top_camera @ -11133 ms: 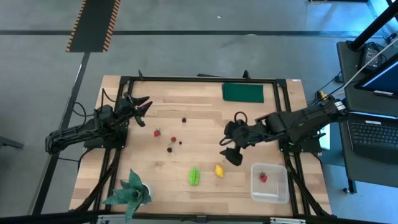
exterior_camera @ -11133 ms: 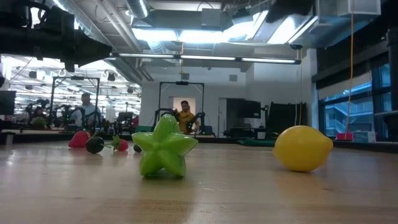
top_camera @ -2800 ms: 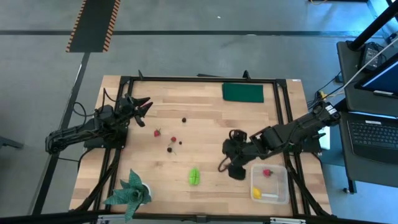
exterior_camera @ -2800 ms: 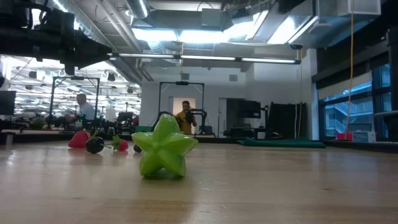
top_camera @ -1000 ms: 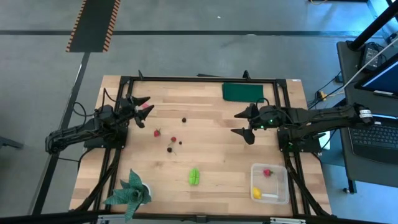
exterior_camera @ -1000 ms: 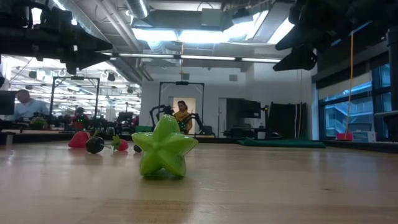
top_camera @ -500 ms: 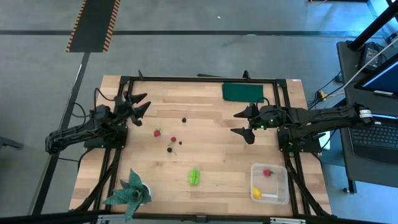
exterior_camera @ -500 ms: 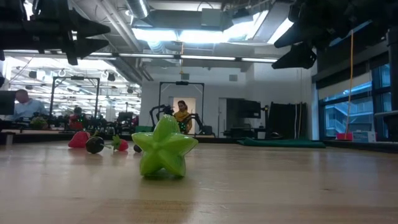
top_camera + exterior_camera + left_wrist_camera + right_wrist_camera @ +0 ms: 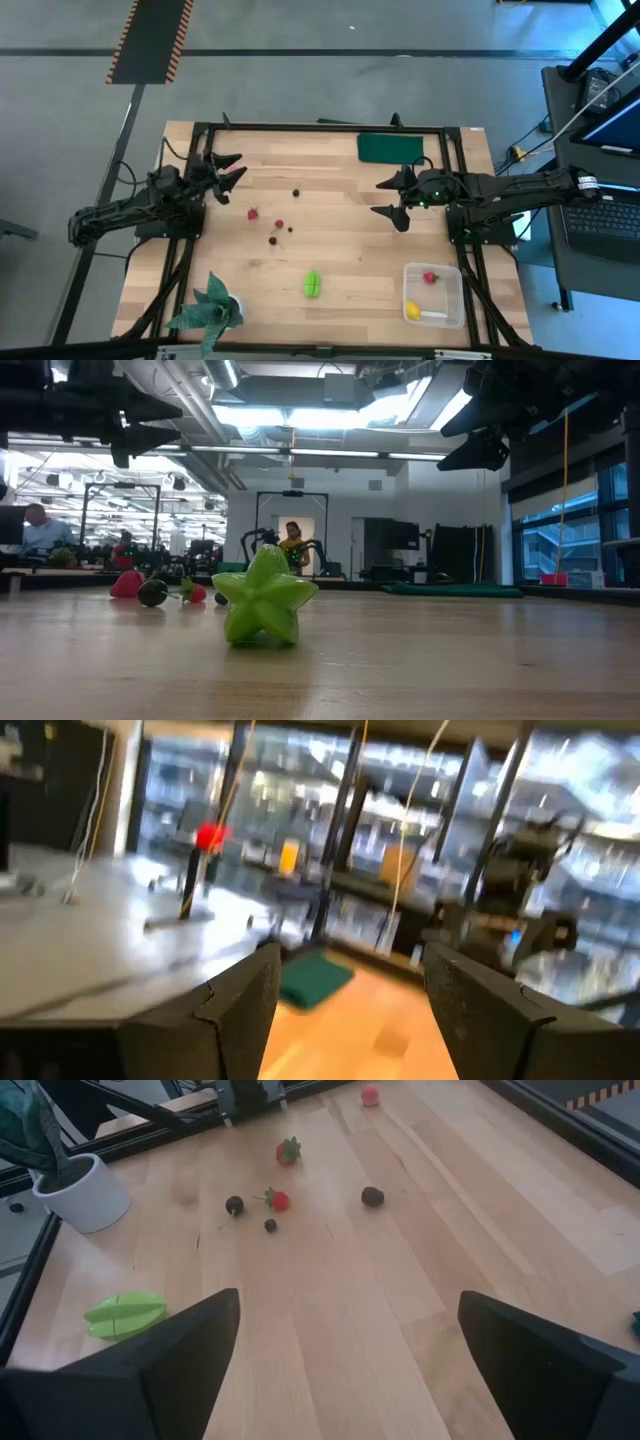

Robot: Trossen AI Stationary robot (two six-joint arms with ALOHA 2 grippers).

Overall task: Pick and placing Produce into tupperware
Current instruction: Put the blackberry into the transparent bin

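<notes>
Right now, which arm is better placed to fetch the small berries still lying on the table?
Left, probably. The left gripper, open and empty, hovers near the red berries; the right gripper, also open, is farther away, nearer the tupperware.

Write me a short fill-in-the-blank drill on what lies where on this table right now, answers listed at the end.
1. The clear tupperware holds a red berry and a yellow ____.
2. The bright green ridged fruit lies on the bare ____, outside the tupperware.
3. The right gripper, fingers ____, hangs above the table near the flat dark green rectangle.
4. The potted plant stands at the table corner on the ____ arm's side.

Missing words: lemon; table; open; left
</notes>
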